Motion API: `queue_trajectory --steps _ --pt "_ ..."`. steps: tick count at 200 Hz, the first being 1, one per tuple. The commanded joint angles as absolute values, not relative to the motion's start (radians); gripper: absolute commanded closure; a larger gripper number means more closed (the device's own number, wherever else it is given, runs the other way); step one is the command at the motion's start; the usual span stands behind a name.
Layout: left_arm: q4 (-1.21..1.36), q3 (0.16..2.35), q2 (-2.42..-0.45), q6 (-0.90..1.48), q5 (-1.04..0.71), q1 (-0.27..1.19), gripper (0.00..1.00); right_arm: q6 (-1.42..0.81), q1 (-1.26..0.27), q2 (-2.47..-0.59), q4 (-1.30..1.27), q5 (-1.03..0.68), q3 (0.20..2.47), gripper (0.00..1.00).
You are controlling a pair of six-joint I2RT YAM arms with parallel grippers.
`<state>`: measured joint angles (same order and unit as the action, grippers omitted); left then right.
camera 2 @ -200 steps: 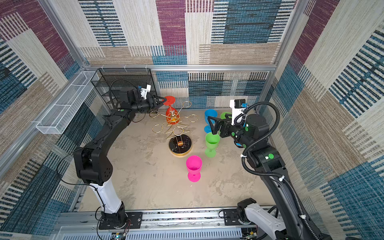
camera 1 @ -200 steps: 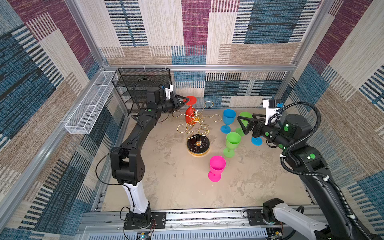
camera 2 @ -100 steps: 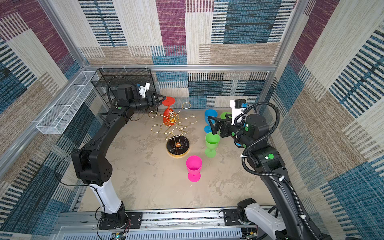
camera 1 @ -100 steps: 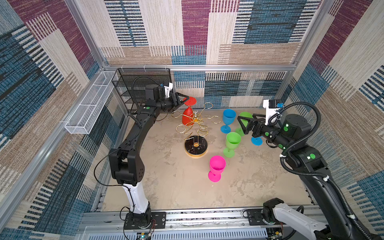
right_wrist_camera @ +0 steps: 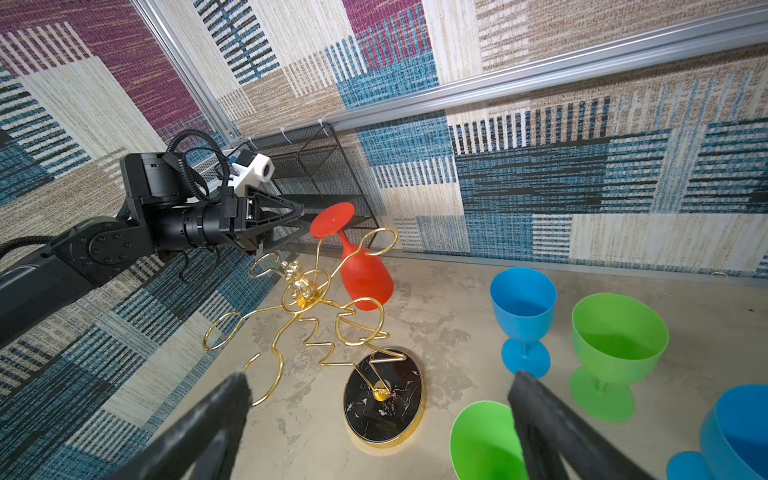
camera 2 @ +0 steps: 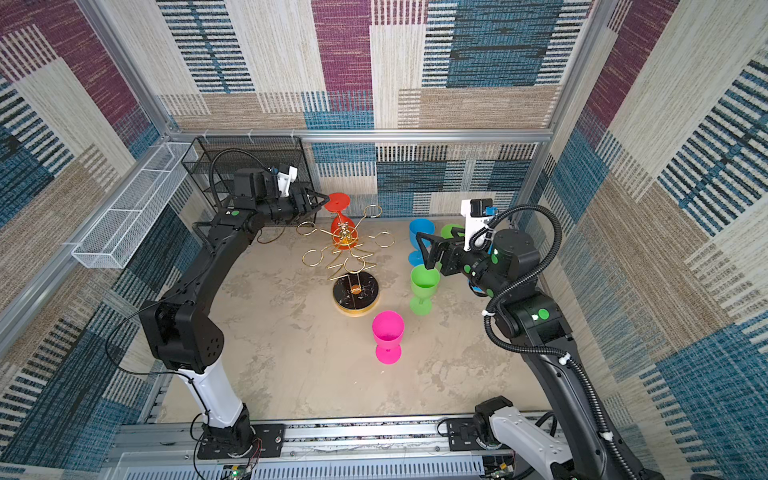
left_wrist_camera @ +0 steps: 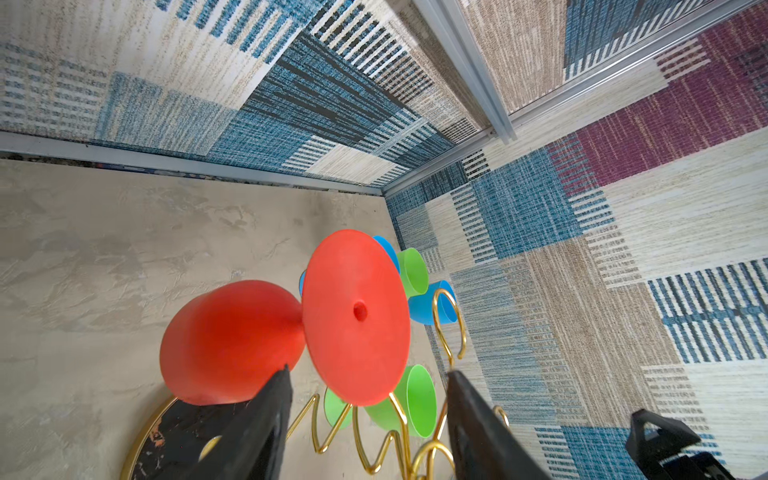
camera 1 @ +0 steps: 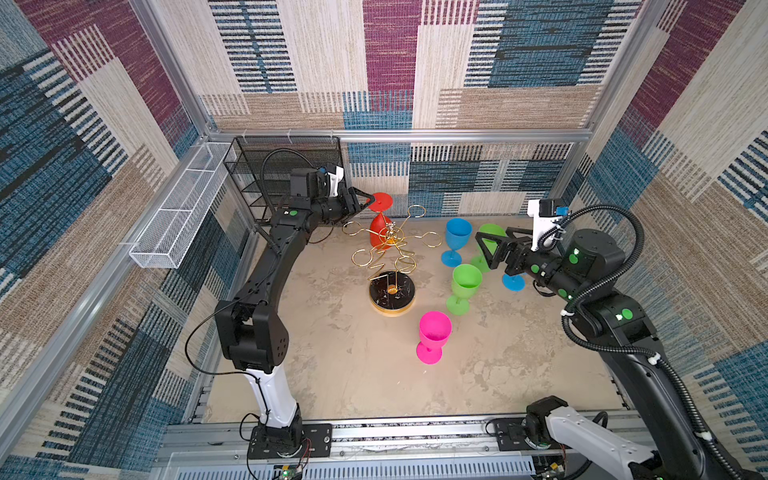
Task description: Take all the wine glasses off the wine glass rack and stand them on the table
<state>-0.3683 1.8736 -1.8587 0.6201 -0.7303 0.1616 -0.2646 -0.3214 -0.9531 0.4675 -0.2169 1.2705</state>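
Note:
A red wine glass (camera 1: 378, 232) (camera 2: 338, 235) hangs bowl-down from a ring of the wine glass rack (camera 1: 392, 293) (camera 2: 355, 296), a gold wire stand on a round black base. Its flat foot (left_wrist_camera: 355, 316) sits on top of the ring. My left gripper (camera 1: 365, 200) (left_wrist_camera: 368, 374) is open, level with the foot and just left of it, holding nothing. In the right wrist view its fingertips (right_wrist_camera: 300, 211) stop short of the red disc. My right gripper (camera 1: 484, 249) (right_wrist_camera: 380, 380) stands wide open to the right of the rack, above a green glass, and is empty.
On the floor right of the rack stand a blue glass (camera 1: 457, 237), two green glasses (camera 1: 465, 286) (camera 1: 492, 232) and a pink glass (camera 1: 434, 332). A second blue foot (camera 1: 513, 282) shows under the right arm. A black mesh shelf (camera 1: 286, 166) and white mesh basket (camera 1: 183, 208) line the back left.
The rack's base has slid slightly left and the red glass has swung a little on its ring. My left gripper stays by the foot, its jaws changing width. The right arm has not moved.

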Motion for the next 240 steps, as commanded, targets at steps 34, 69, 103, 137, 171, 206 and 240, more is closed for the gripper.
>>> queue_trajectory --steps 34,69,103,137,171,206,240 --pt "-0.372 1.882 -1.862 0.581 -0.721 0.163 0.44 -0.272 -0.321 -0.947 0.436 -0.208 1.266 0.01" --pt "-0.38 1.885 -1.868 0.556 -0.723 0.166 0.52 -0.272 -0.322 -0.949 0.433 -0.209 1.264 0.01" --pt "-0.395 1.884 -1.875 0.533 -0.718 0.167 0.52 -0.273 -0.321 -0.95 0.433 -0.209 1.266 0.01" --pt "-0.405 1.89 -1.887 0.529 -0.72 0.167 0.58 -0.273 -0.322 -0.956 0.433 -0.212 1.27 0.01" --pt "-0.404 1.895 -1.889 0.532 -0.723 0.167 0.67 -0.275 -0.321 -0.956 0.428 -0.212 1.272 0.01" --pt "-0.404 1.898 -1.89 0.535 -0.723 0.167 0.77 -0.274 -0.322 -0.958 0.428 -0.213 1.272 0.01" --pt "-0.401 1.899 -1.889 0.547 -0.726 0.167 0.83 -0.274 -0.321 -0.957 0.428 -0.213 1.273 0.01"
